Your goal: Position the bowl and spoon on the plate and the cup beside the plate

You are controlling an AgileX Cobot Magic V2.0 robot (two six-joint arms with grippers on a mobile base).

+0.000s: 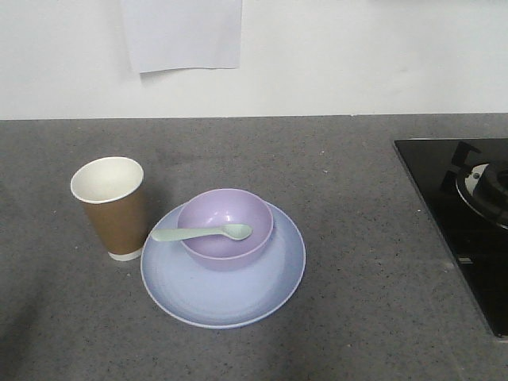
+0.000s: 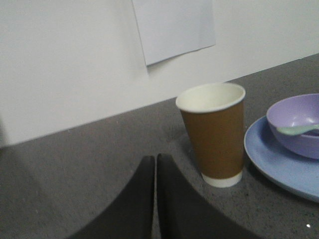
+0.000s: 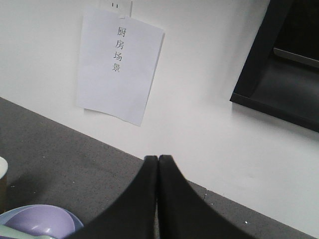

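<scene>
The pale blue plate [image 1: 214, 298] lies on the grey counter. On its back half sits the lavender bowl [image 1: 225, 242], and the mint-green spoon [image 1: 200, 233] rests across the bowl's rim with its head inside. The brown paper cup [image 1: 111, 208] stands upright just left of the plate, close to its rim. In the left wrist view the cup [image 2: 215, 134], plate [image 2: 279, 162], bowl [image 2: 294, 124] and spoon [image 2: 299, 130] lie to the right of my left gripper [image 2: 155, 158], which is shut and empty. My right gripper [image 3: 158, 159] is shut and empty, with the bowl [image 3: 37, 221] at lower left.
A black gas hob [image 1: 468, 214] with a burner fills the counter's right side. A white wall with a taped paper sheet [image 1: 181, 33] backs the counter. In the right wrist view a dark cabinet [image 3: 284, 59] hangs at upper right.
</scene>
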